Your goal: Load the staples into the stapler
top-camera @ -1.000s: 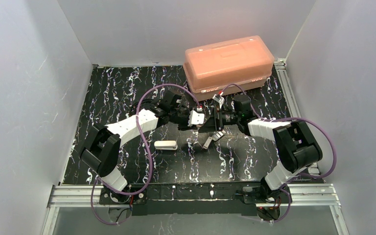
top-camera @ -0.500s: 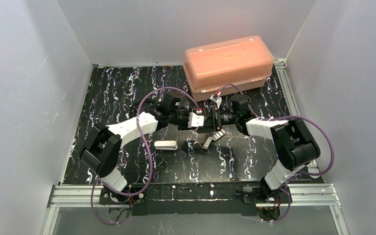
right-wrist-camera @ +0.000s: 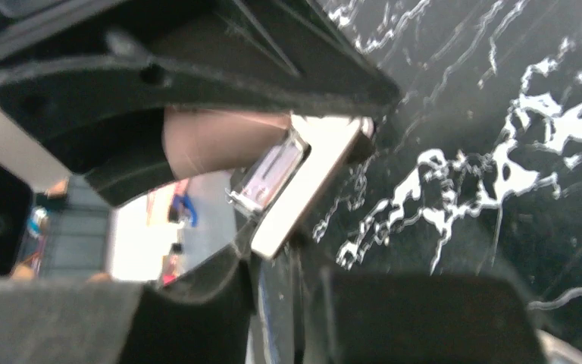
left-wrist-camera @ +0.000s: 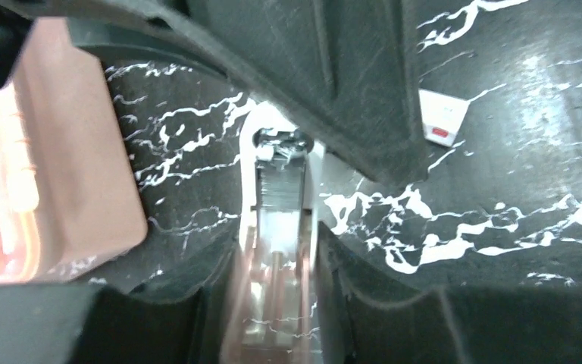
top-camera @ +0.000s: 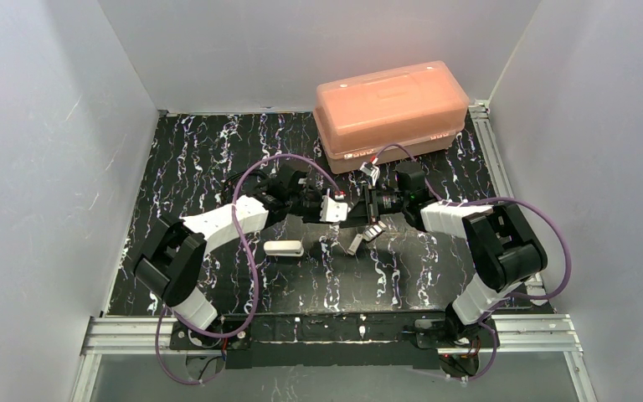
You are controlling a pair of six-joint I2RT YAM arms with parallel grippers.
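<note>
My left gripper (top-camera: 337, 208) is shut on the white stapler (top-camera: 331, 206) and holds it well above the mat at mid-table. In the left wrist view the stapler (left-wrist-camera: 280, 197) runs away between my fingers (left-wrist-camera: 276, 277) with its silvery channel facing up. My right gripper (top-camera: 358, 207) meets it head-on from the right. In the right wrist view that gripper's jaws (right-wrist-camera: 288, 280) stand nearly together on the stapler's near end (right-wrist-camera: 307, 193). A short grey strip of staples (top-camera: 354, 244) lies on the mat below the grippers. A small whitish packet (top-camera: 374, 230) (left-wrist-camera: 442, 117) lies beside it.
A large orange lidded box (top-camera: 389, 109) stands at the back, close behind the grippers. A cream-white oblong block (top-camera: 284, 248) lies on the black marbled mat (top-camera: 218, 151) left of the strip. Grey walls enclose the mat on three sides.
My right gripper has moved in slightly to the left and its jaws have closed from wide open. The left gripper has kept its hold on the stapler and shifted slightly left.
</note>
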